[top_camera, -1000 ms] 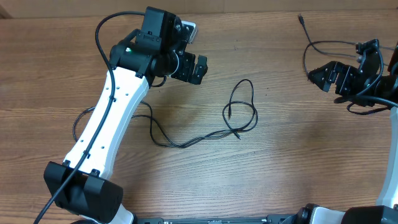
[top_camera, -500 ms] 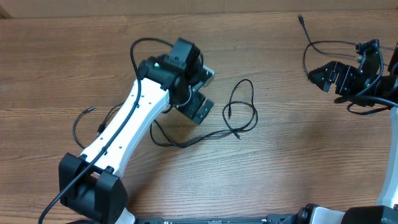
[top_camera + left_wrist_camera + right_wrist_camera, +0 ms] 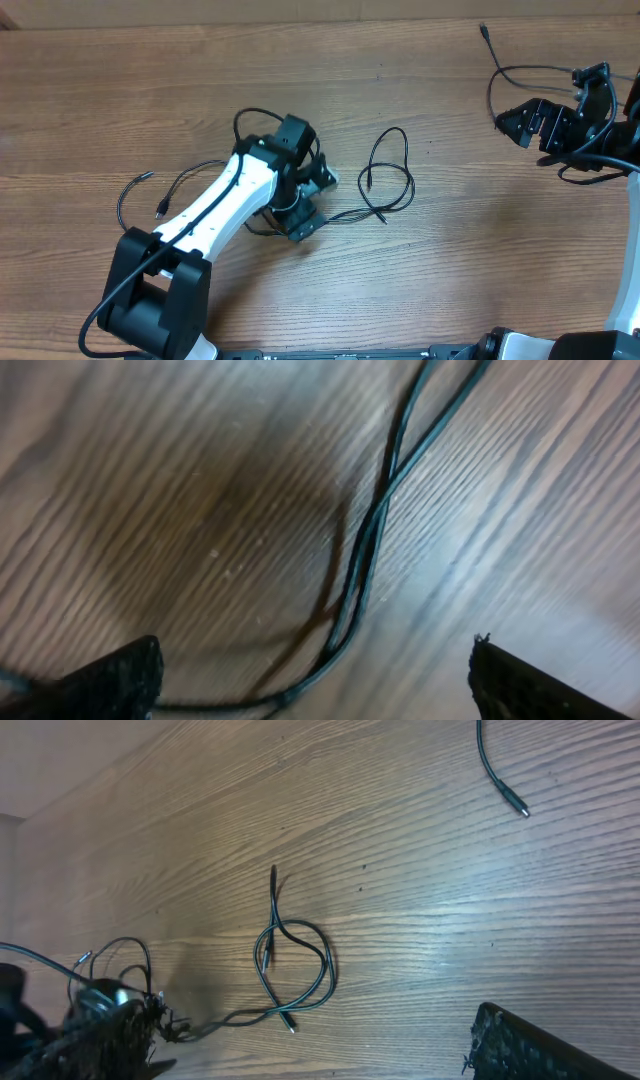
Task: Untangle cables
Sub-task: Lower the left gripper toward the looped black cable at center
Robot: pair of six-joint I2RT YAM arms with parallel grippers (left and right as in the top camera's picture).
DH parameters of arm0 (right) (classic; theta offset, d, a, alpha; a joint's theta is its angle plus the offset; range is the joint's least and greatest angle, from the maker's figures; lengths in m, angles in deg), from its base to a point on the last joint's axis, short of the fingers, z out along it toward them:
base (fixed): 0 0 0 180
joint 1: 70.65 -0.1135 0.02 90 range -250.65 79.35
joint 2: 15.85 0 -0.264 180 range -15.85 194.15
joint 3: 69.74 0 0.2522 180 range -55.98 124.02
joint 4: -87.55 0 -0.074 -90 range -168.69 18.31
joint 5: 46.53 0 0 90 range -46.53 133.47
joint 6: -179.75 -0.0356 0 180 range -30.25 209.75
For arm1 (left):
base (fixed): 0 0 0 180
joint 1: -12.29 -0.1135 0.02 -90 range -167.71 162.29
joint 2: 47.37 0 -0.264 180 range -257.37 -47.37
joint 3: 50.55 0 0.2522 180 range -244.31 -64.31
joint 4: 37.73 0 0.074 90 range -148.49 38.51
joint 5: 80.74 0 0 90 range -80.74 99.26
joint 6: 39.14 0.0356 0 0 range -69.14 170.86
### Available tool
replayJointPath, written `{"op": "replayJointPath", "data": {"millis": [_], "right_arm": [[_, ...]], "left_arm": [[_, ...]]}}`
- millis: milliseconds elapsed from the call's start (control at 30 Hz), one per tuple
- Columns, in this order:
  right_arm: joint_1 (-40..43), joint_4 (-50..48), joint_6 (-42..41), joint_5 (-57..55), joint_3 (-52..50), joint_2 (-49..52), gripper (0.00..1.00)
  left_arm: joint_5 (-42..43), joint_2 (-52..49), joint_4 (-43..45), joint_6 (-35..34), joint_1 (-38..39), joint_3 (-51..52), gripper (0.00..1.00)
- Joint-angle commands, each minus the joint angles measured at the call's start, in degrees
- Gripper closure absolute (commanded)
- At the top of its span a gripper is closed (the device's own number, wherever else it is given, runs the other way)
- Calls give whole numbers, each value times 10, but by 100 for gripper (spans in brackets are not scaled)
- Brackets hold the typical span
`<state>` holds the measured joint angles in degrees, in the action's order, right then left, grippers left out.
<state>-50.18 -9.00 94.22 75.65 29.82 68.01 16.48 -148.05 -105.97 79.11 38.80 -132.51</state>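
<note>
Thin black cables lie on the wooden table. A crossed loop (image 3: 390,175) sits mid-table, also visible in the right wrist view as loop (image 3: 297,960). Its strand (image 3: 345,214) trails left under my left gripper (image 3: 312,203), which hangs low over it, open. The left wrist view shows two crossing strands (image 3: 368,535) on the wood between the spread fingertips (image 3: 120,675), untouched. Two plug ends (image 3: 150,195) lie further left. My right gripper (image 3: 520,125) stands open at the far right, away from the loop, with nothing in it.
Another thin cable with a plug end (image 3: 484,32) lies at the back right by the right arm, and shows as a plug end (image 3: 512,802) in the right wrist view. The left arm's white link (image 3: 215,205) lies across the left-hand cable run.
My left arm has swung from the back of the table forward and down onto the strand left of the loop. The right arm and the cables have not moved.
</note>
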Motion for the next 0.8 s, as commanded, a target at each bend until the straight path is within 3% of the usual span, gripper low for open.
{"op": "replayJointPath", "data": {"millis": [0,567,767], "right_arm": [[-3,-2,-2,5,0,-7,0],[-3,-2,-2,5,0,-7,0],[-3,-2,-2,5,0,-7,0]], "left_arm": [[-2,-3,21,129,-2,31,0],[-2,-3,36,347,-3,54,0],[-2,-3,43,387,-14,63,0]]}}
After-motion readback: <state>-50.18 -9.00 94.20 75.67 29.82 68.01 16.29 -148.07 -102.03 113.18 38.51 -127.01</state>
